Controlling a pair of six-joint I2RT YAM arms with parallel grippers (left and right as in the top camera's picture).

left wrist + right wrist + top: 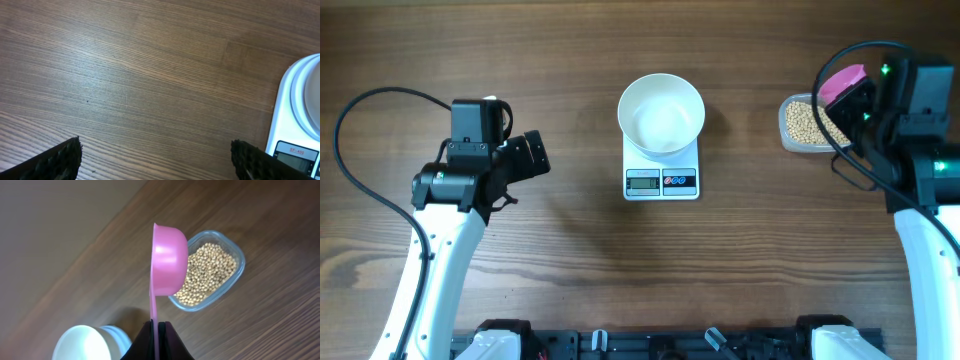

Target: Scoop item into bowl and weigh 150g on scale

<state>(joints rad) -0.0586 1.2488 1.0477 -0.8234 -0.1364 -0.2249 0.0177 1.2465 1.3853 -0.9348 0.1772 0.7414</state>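
Over at centre: the bowl [661, 113] is sitting on the scale [661, 182], and its white inside is looking bare to me, with no beans showing.
On the right side: the beans [804, 122] are lying in a clear tub [239, 255], well apart from the scale.
Right gripper [157, 330]: its jaws are clamping the thin handle of a pink scoop [169, 260], and I am holding it above one edge of the tub.
Scoop attitude: the cup is showing its side to the wrist camera, so I cannot see into it. It is probably empty, but I am not sure.
Left gripper [155, 162]: its fingers are standing wide apart over the table [125, 75], near the left of the scale, and it is holding nothing.
Display: the figures are coming through too small for me to read.
Progress: I am judging the task as barely begun. The scoop is in hand and the bowl is waiting on the scale, but no beans are in it.
Remaining: I am looking at dipping into the tub, carrying loads to the bowl, then trimming toward the target weight.
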